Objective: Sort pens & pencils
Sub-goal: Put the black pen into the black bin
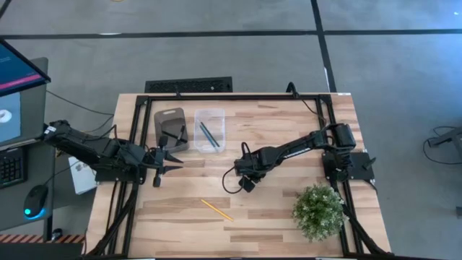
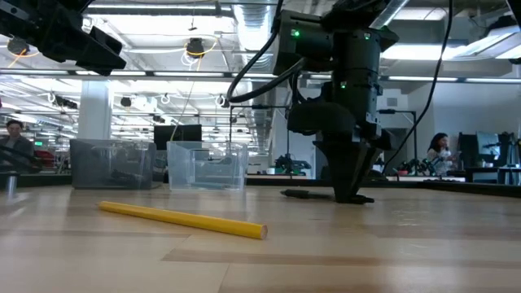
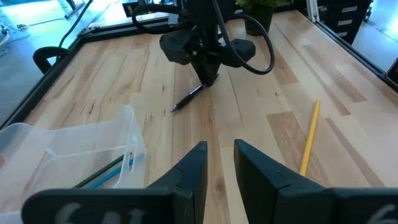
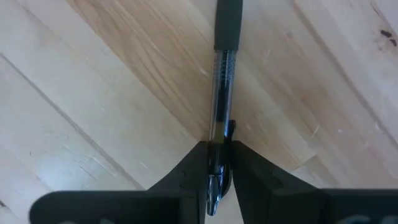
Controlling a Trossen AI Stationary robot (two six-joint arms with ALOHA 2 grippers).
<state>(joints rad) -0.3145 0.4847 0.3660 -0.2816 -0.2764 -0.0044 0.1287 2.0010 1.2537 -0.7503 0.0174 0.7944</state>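
- A black pen (image 4: 222, 93) with a clear barrel lies flat on the wooden bench (image 1: 274, 209), near its middle, one end pinched between the fingers of the right pincer (image 4: 217, 163), which points straight down onto it.
- A yellow pencil (image 1: 216, 209) lies apart, toward the bench's front edge.
- Two pencils, one blue (image 1: 208, 136), rest in the clear bin (image 1: 209, 115); a grey bin (image 1: 170, 115) stands beside it.
- The left pincer (image 3: 219, 163) hovers just beside the bins, fingers slightly spread, holding nothing.
- A potted plant (image 1: 317, 209) stands at the bench's right corner.
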